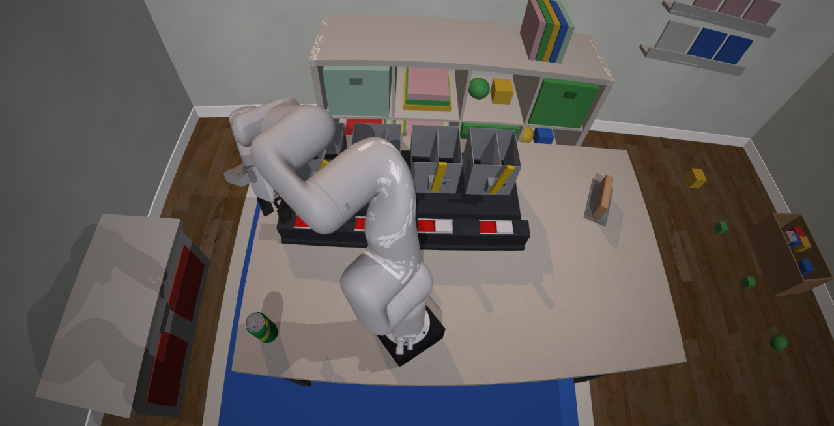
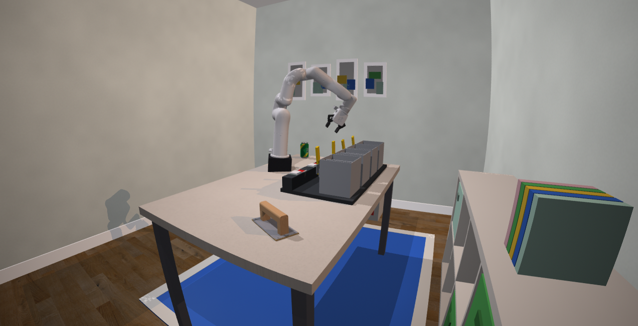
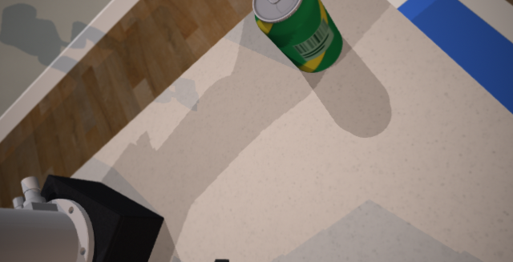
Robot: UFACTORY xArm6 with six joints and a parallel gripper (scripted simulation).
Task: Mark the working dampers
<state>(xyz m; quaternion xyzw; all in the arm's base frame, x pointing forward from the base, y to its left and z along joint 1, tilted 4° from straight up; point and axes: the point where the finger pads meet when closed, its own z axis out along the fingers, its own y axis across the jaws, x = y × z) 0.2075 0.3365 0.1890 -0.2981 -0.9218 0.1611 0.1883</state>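
Four grey duct dampers stand in a row on a black base (image 1: 402, 230); the two on the right (image 1: 436, 161) (image 1: 492, 162) show yellow levers (image 1: 501, 180), and the two on the left are mostly hidden by my arm. In front of them are status sliders; the two right ones (image 1: 434, 225) (image 1: 495, 226) show red beside a white cover, and red also shows at the left ones (image 1: 301, 221). My gripper (image 2: 333, 123) is open and empty, high above the left end of the row, also seen in the top view (image 1: 273, 208). The dampers (image 2: 341, 174) show in the exterior view as well.
A green soda can (image 1: 261, 327) (image 3: 298, 23) stands at the table's front left. A wooden-handled trowel (image 1: 600, 198) (image 2: 274, 221) lies at the right. My arm base (image 1: 408, 336) sits at the front edge. A shelf unit (image 1: 460, 79) stands behind the table.
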